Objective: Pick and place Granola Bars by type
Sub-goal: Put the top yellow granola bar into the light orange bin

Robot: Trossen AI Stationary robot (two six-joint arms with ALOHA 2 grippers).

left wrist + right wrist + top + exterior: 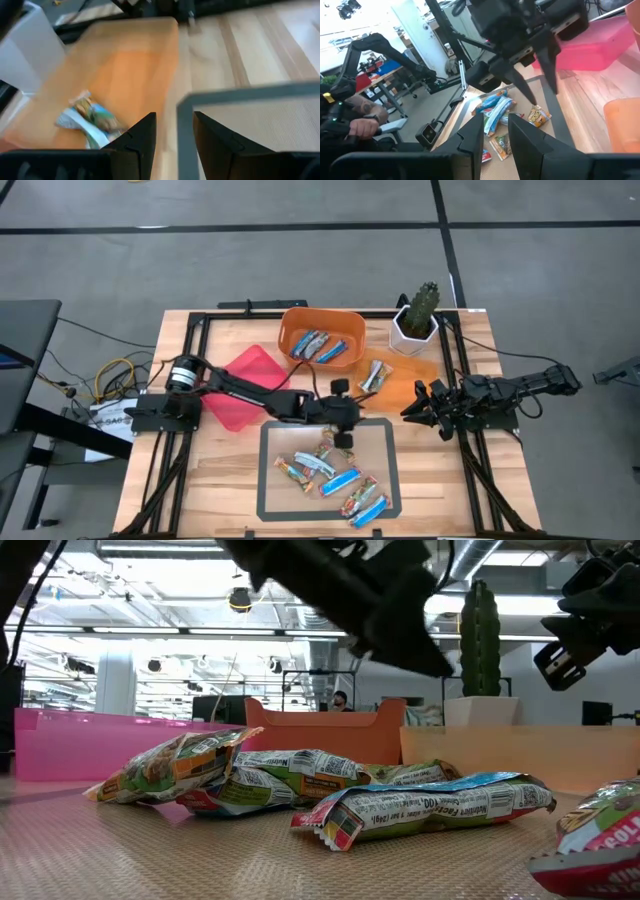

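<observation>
A: Hanging over the upper edge of the grey-framed mat point(268, 480), the left gripper point(343, 432) has its fingers spread and empty. The loose Granola Bars point(338, 480) lie on the mat from its 9 o'clock, through the top and middle, round to 5 o'clock, the nearest wrapper just beside the fingertips.

B: And the other arm?

A: The right gripper point(420, 406) waits at the table's 3 o'clock side, fingers a little apart, holding nothing. One multicoloured bar point(374, 375) rests on the flat orange tray point(420, 372) at its 10 o'clock, near but not touching.

B: What crowds the space?

A: The orange bin point(292, 322) at 12 o'clock of the left gripper holds a few blue-and-white bars point(318, 346). The pink bin point(238, 408) sits under the left arm's forearm at 9 o'clock. A potted cactus point(418, 315) stands at the table's far right corner, just beside the tray.

B: Room to move?

A: Bare wood lies between mat and tray, and along the table's near left. A person's tattooed hand point(359, 125) shows beyond the table in the right wrist view.
</observation>
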